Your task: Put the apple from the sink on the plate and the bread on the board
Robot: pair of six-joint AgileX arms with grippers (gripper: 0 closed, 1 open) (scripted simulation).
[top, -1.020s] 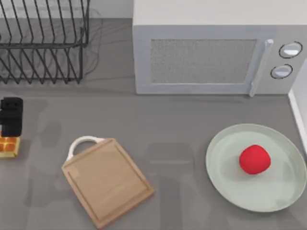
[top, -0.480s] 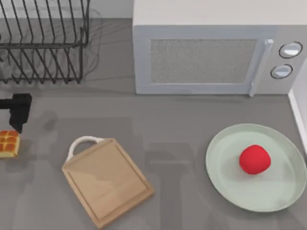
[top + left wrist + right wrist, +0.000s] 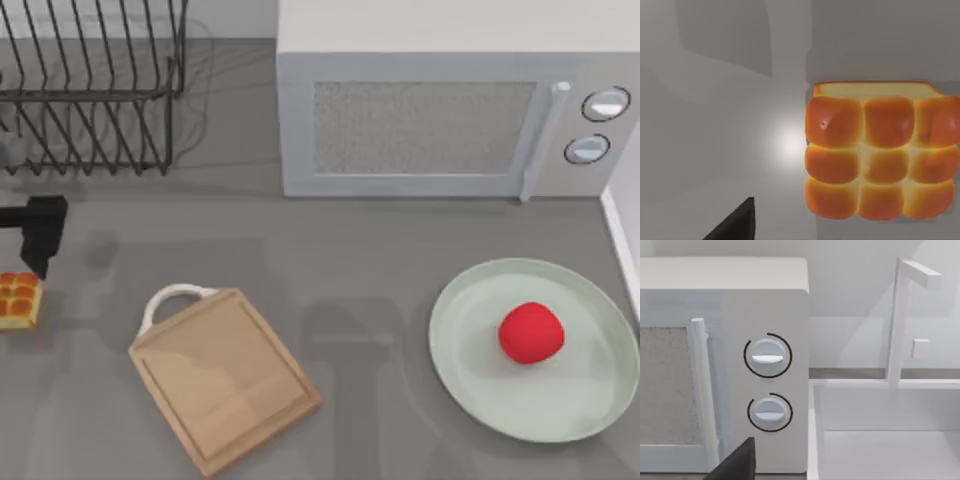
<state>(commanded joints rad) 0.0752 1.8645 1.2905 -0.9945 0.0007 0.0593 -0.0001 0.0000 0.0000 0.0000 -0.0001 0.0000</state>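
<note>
Top view, working from the left edge: your left gripper (image 3: 38, 240) shows as a black block hanging over the grey counter (image 3: 380, 250), just behind the small square block of golden-brown pull-apart rolls, the bread (image 3: 18, 300), which lies flat on the counter at the far left, apart from the gripper. You cannot tell how far the left fingers are spread; the left wrist view gives you the bread (image 3: 880, 155) from straight above, with one dark fingertip (image 3: 737, 225) off to its side, not touching it. Behind, a black wire dish rack (image 3: 90, 90) stands in the back left corner. Next comes the light-brown rectangular wooden cutting board (image 3: 225, 378) with its white loop handle, lying skewed and bare. Behind the middle stands a white microwave (image 3: 440, 110). At the right, the small bright red apple (image 3: 531, 332) sits on the large pale mint-green plate (image 3: 470, 360). The right wrist view shows the microwave's two dials (image 3: 768, 356) and a white sink (image 3: 890, 440) beside it; the right fingers' spread you cannot tell.
</note>
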